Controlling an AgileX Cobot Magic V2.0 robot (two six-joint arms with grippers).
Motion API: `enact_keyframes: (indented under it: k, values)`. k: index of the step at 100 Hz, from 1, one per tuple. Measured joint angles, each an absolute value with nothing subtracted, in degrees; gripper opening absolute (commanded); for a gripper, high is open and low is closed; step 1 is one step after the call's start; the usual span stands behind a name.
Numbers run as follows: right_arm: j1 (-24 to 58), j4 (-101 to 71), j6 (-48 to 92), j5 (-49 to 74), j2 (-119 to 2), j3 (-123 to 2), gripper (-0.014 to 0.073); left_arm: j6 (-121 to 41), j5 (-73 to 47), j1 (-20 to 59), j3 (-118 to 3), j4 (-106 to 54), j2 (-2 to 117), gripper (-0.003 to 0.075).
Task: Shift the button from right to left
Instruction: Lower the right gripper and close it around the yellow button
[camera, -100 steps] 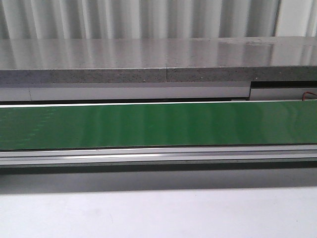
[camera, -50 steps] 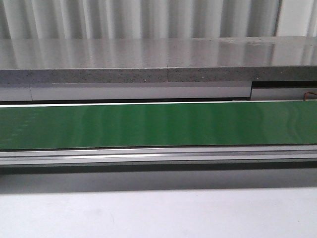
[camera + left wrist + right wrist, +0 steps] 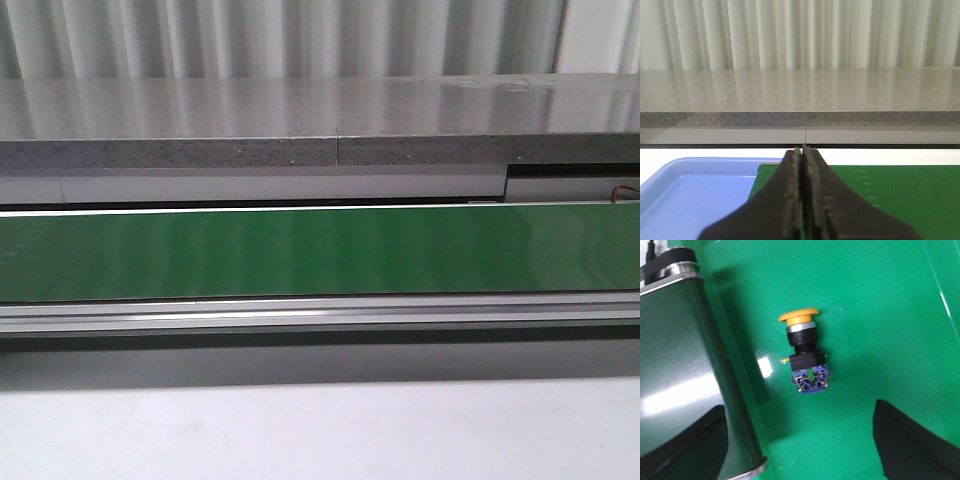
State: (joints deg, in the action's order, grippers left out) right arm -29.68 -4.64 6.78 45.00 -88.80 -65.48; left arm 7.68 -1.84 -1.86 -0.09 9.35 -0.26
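Lying on its side in the right wrist view, the button (image 3: 805,352) sits on a bright green surface that looks like the floor of a green bin (image 3: 880,300), with its yellow-orange cap at one end, the black collar in the middle and the blue contact block at the other. Nothing's touching it. The right end effector (image 3: 800,440) is hanging over it with its fingers (image 3: 912,440) spread wide, one dark tip on each side of the view and the button out in front of the gap between them, clear of both. Beside the bin there's a dark green belt (image 3: 680,365) with a metal edge. Over on the left wrist view, the left end effector (image 3: 802,200) is pinched closed on nothing, above the edge of a blue tray (image 3: 695,195) next to the green belt. Front view just shows the belt (image 3: 320,250) and the grey desk (image 3: 320,120) behind it, no button or arms in sight.
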Motion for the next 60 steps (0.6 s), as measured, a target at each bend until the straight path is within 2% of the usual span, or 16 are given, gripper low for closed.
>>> enact_keyframes:
  k: [60]
  values:
    - [-31.5, -7.95, 14.74, 39.31, -103.17, -67.39, 0.0593, 7.68, -1.84, -1.86, -0.09, 9.35, -0.26, -0.002]
